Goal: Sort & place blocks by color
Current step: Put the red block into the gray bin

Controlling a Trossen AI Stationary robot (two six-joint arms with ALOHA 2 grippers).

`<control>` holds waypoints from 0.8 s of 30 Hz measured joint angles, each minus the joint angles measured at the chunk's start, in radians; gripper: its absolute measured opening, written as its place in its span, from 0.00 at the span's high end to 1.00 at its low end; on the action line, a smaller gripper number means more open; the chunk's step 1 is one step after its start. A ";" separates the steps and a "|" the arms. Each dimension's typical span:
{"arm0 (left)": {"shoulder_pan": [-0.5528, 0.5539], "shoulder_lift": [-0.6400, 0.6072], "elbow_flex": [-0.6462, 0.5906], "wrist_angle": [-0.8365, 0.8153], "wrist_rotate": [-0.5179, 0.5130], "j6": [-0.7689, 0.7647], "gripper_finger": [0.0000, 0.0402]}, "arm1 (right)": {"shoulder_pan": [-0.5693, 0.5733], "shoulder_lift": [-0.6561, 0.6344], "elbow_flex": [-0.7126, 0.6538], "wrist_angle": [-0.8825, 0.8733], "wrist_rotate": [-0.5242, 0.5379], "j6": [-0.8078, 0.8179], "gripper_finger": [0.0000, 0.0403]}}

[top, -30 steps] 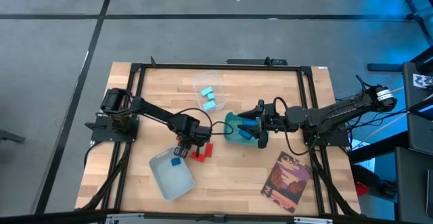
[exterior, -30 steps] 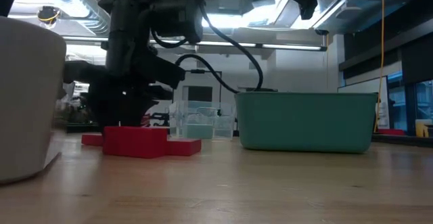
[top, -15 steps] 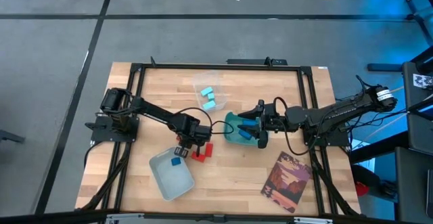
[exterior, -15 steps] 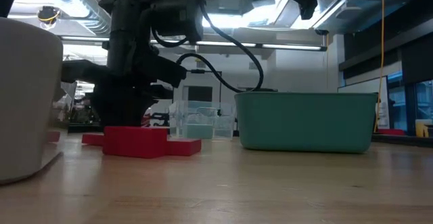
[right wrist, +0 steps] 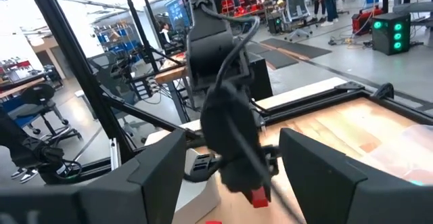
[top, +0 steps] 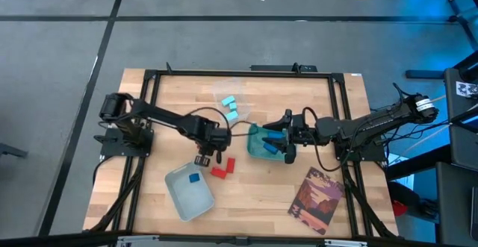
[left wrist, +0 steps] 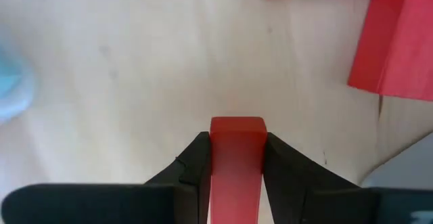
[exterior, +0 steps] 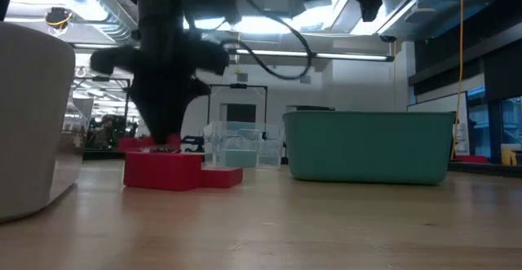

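- The left end effector (top: 202,157), just left of centre in the overhead frame, is clamped on a small red rectangular block (left wrist: 235,158); the left wrist view shows both dark fingers (left wrist: 191,170) pressed against its sides, above bare wood.
- Two more red blocks (top: 222,169) lie together on the light wooden worktop (top: 314,105), just below and right of the held one.
- A darker blue block (top: 194,177) rests in the shallow grey tray (top: 181,201) at lower left of the overhead frame. Light cyan blocks (top: 231,107) sit in a clear container (top: 222,89) near the top centre.
- The right end effector (top: 281,144) hangs over the teal bin (top: 256,144) at centre, its fingers spread wide and nothing between them in its own wrist view.
- Risk: the block is held by only a narrow pinch, so a quick swing could probably twist it loose and drop it.
- Risk: a release too close to the resting red pair could knock them apart or leave the block leaning on them.
- Risk: the grey tray lies just beside the held block, so a stray release could put red among blue.
- Risk: the two arms are near each other at centre, and a wide sweep might clip the bin.
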 joint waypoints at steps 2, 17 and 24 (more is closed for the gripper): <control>0.017 -0.040 0.000 0.000 -0.005 -0.012 0.77 | 0.000 0.000 0.000 0.014 0.000 -0.015 0.40; 0.080 -0.420 0.001 0.138 -0.139 -0.197 0.77 | -0.002 -0.001 0.008 0.055 0.002 -0.054 0.40; -0.005 -0.532 0.001 0.206 -0.089 -0.268 0.77 | -0.002 -0.001 0.011 0.051 0.001 -0.020 0.40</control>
